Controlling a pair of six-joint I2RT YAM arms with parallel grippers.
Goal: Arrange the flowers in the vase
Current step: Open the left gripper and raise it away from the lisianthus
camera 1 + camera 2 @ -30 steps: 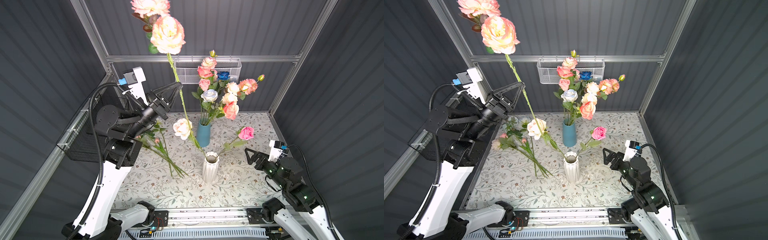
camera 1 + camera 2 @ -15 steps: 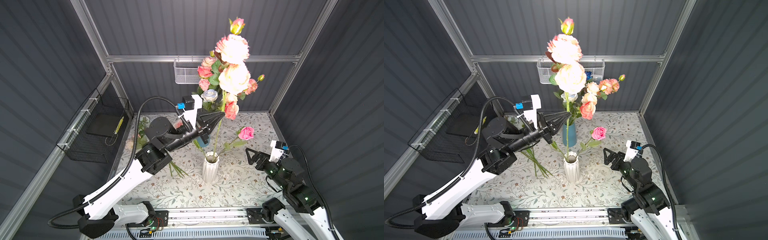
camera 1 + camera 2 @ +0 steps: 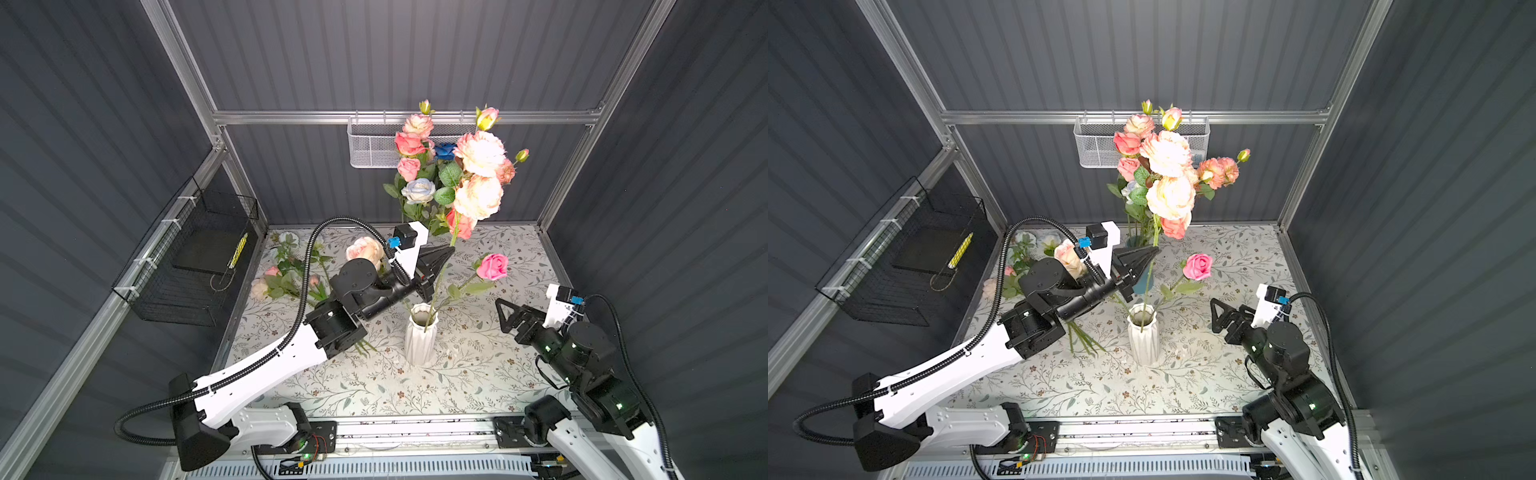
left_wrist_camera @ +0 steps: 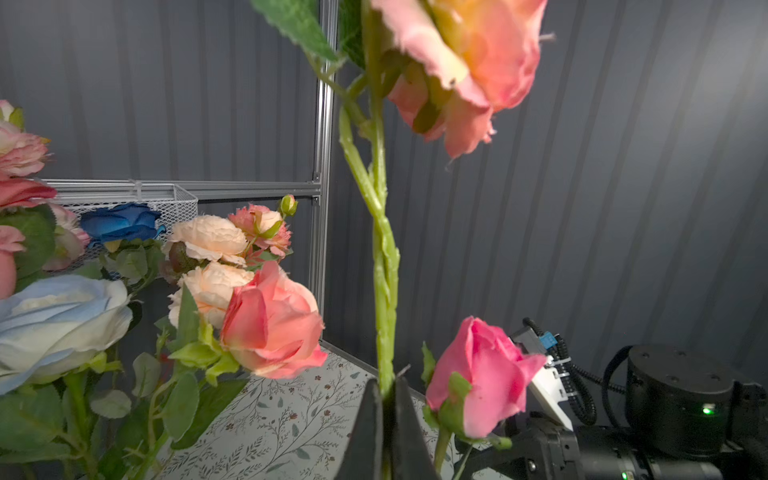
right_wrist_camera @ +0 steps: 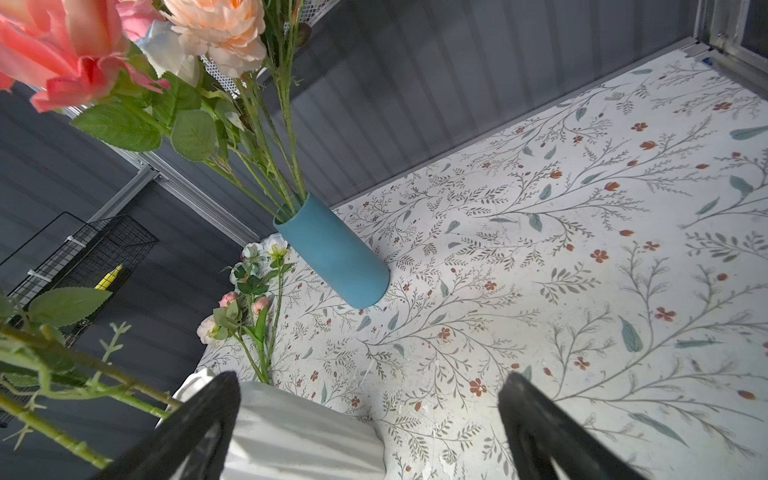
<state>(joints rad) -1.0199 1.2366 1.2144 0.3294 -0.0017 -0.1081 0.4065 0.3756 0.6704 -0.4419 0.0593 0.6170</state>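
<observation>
Now your left gripper is clamping the peach peony stem above the white vase, its end inside; your right gripper is hovering beside it, jaws wide.

A tabletop covered in leafy floral print bears a white ribbed ceramic vase, a teal cylindrical vase and loose pink-and-cream stemmed flowers lying flat.

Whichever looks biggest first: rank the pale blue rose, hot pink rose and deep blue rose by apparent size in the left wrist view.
1. pale blue rose, partly cut off by the frame edge
2. hot pink rose, nearly as large; hard to separate
3. deep blue rose, clearly smallest, though farther from the camera
</observation>
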